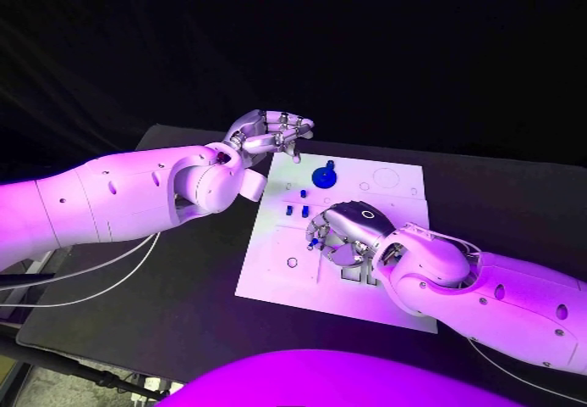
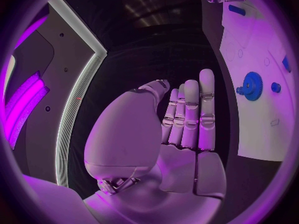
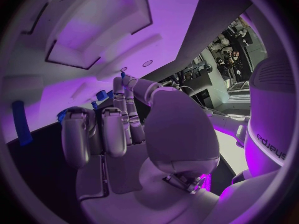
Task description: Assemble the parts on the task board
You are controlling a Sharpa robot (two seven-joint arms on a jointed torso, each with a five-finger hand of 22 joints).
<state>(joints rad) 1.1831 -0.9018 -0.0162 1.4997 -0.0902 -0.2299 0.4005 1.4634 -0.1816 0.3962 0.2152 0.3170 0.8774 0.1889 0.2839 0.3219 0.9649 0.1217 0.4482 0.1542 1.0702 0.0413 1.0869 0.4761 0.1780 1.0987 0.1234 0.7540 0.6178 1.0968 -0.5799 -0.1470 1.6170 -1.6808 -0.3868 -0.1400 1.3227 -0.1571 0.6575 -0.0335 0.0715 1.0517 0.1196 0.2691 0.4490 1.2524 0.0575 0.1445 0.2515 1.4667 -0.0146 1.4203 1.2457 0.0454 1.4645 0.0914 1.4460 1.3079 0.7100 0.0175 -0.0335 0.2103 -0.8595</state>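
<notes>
Two white arms were seen in the head view over a black table [image 1: 183, 288], with the task board [image 1: 276, 271] lying at its middle. The left hand [image 1: 267, 131] was held off the board's far left corner, at about eleven o'clock from the board's centre, fingers loosely curled around nothing. The right hand [image 1: 343, 233] was lowered over the board's middle, palm down; its fingertips held a small blue part. A blue gear [image 1: 324, 177] was found at twelve o'clock on the board, small blue parts [image 1: 296, 209] just nearer.

From the left wrist, the left hand [image 2: 181, 134] was shown with fingers straight, side by side, nothing held, well apart from the gear [image 2: 252, 86].

From the right wrist, the right hand [image 3: 118, 129] was shown with fingers curled above the board [image 3: 99, 35]; a blue part [image 3: 22, 122] lay beside it.
</notes>
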